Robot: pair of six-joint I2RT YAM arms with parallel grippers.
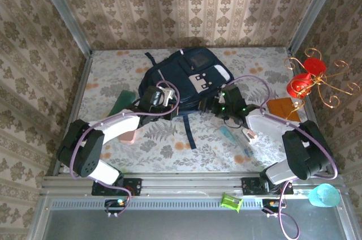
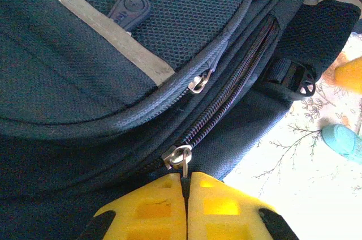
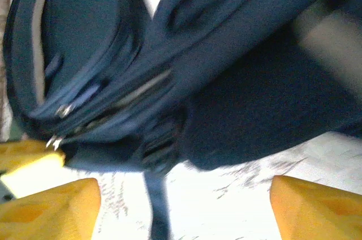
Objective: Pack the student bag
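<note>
We found the large dark navy fabric student bag [image 1: 181,78] lying flat at the middle of the floral-clothed table [image 1: 107,76], nearer the far wall, with its white-and-grey patch [image 1: 199,81] facing up. A long navy strap [image 1: 188,129] trailed from it toward the near edge.

The left gripper [image 1: 160,97] sat at the bag's near left edge. In its wrist view, its yellow fingers [image 2: 153,211] were pressed together on the small metal zip pull [image 2: 182,159] at the end of an open stretch of zip. The right gripper [image 1: 224,104] stood at the bag's near right edge. Its wrist view was blurred, but it showed the jaws wide apart with nothing between them and the bag just beyond.

Open cloth lay on the far left and in the near middle between the two arms. Patterned walls closed the table in on three sides, and little room was left behind the bag.

A flat green item [image 1: 123,102] lay just beside the left arm, and a pink object [image 1: 128,136] showed partly under its forearm. On the right, a pale blue tube [image 1: 229,134] and a small white item [image 1: 249,135] lay close to the right forearm. A flat orange piece [image 1: 281,107] lay further out. A gold wire stand with red ornaments [image 1: 308,78] crowded the right edge.

Off the cloth, a teal cup [image 1: 324,196] and a small green object [image 1: 231,201] sat by the near rail.
</note>
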